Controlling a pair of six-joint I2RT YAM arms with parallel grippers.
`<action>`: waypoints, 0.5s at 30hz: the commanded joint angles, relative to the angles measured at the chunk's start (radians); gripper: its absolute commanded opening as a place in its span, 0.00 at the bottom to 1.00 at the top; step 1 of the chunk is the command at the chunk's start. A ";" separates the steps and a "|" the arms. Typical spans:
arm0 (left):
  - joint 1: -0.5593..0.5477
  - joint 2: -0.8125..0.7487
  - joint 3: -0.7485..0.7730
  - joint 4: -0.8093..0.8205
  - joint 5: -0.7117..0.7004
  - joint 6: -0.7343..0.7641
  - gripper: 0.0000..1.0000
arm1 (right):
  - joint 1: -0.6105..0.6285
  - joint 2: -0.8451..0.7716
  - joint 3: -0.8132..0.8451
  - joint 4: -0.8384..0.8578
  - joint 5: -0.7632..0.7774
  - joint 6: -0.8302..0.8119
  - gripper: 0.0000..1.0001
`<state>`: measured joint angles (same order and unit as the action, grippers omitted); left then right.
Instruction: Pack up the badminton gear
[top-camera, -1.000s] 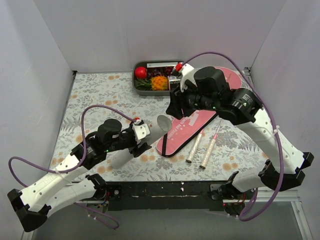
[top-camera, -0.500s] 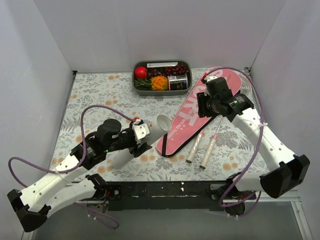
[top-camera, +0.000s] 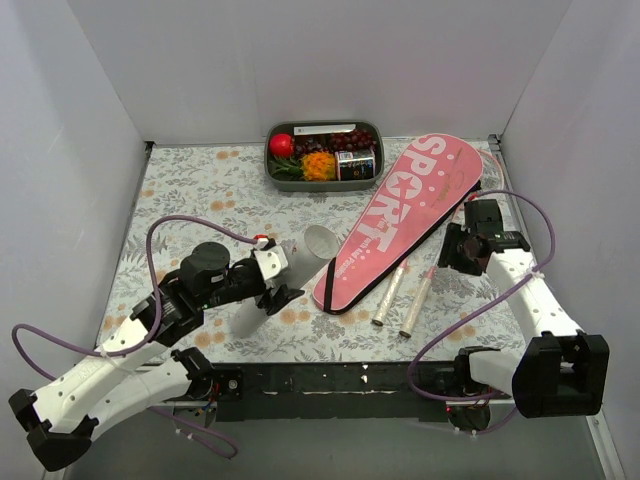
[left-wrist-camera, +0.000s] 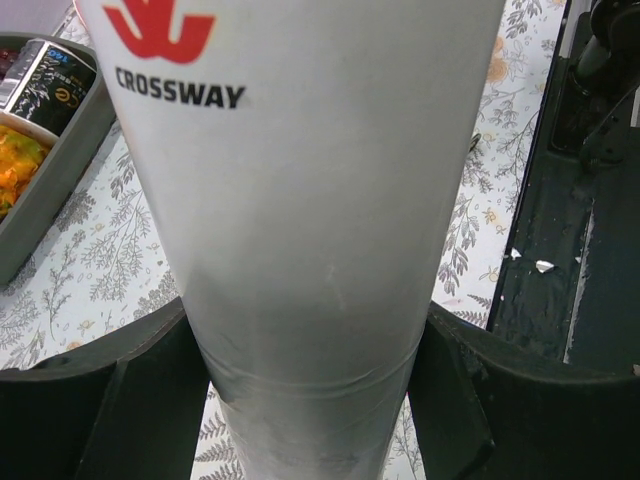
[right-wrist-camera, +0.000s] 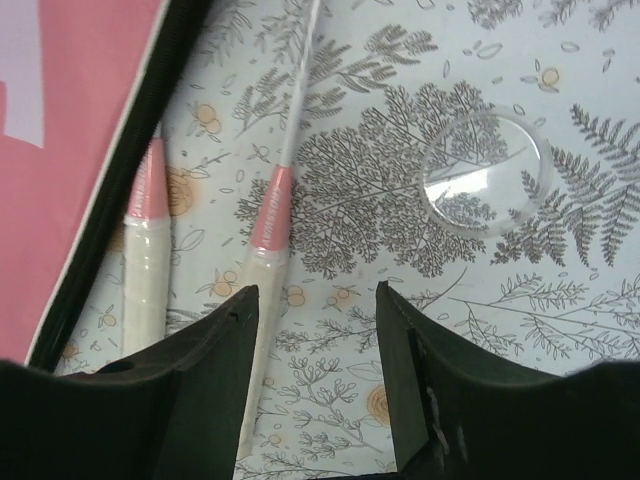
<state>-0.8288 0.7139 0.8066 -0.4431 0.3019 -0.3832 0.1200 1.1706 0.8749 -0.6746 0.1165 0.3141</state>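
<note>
The left gripper is clamping the one white tube between both fingers and holding it tilted above the tabletop. The tube's upper end is pointing toward the bag, probably so it can be carried over for packing. The right gripper is hovering half open and holding nothing, low over the cloth just right of the handles of the two rackets. This looks like it is heading for the clear round lid.

The single pink bag is lying diagonally, its wide end at the far right and its narrow end toward the arms. The two handles are lying side by side just to its right. One racket head shows partly past the bag's right edge, and I cannot tell whether the other is inside the bag or under it.

One clear round lid is lying flat near the handles. One food tray is sitting at the far edge, close beside the pink bag
</note>
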 joint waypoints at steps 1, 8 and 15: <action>-0.004 -0.027 0.000 0.055 0.019 -0.017 0.00 | -0.071 -0.046 -0.056 0.076 -0.032 0.034 0.58; -0.004 -0.036 -0.027 0.079 0.006 -0.040 0.00 | -0.180 -0.063 -0.112 0.093 0.025 0.095 0.59; -0.006 -0.094 -0.063 0.116 -0.010 -0.040 0.00 | -0.214 0.003 -0.120 0.190 0.015 0.132 0.59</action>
<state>-0.8288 0.6632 0.7437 -0.4042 0.3031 -0.4236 -0.0814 1.1343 0.7437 -0.5797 0.1322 0.4149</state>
